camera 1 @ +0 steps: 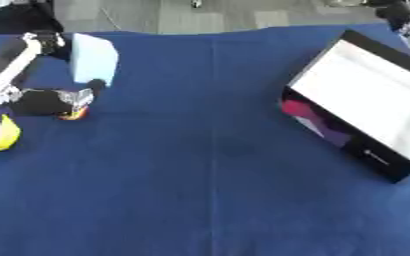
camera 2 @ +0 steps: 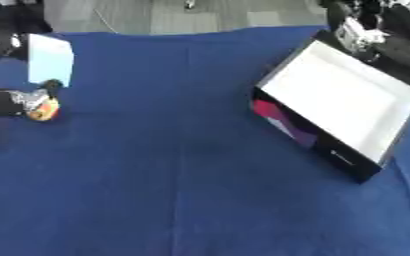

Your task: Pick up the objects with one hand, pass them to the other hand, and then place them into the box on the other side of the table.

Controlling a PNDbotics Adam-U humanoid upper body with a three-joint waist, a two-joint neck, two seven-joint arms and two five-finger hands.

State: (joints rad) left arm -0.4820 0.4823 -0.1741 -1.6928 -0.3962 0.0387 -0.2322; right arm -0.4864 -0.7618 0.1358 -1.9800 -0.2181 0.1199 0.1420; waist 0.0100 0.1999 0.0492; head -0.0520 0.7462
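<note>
A small orange and red object [camera 1: 73,115] lies on the blue tablecloth at the far left. My left hand [camera 1: 49,101] reaches in from the left and sits right over it, fingers [camera 1: 79,98] and thumb [camera 1: 96,85] holding a light blue block. A yellow object [camera 1: 5,132] lies nearer, partly behind my left forearm. The black box with a white inside [camera 2: 340,97] stands tilted at the right. My right hand [camera 2: 362,32] shows behind the box's far corner, blurred.
A light blue block [camera 1: 96,57] is held off the table in my left hand. The blue cloth [camera 1: 208,165] spreads between the left objects and the box. Grey floor runs past the table's far edge.
</note>
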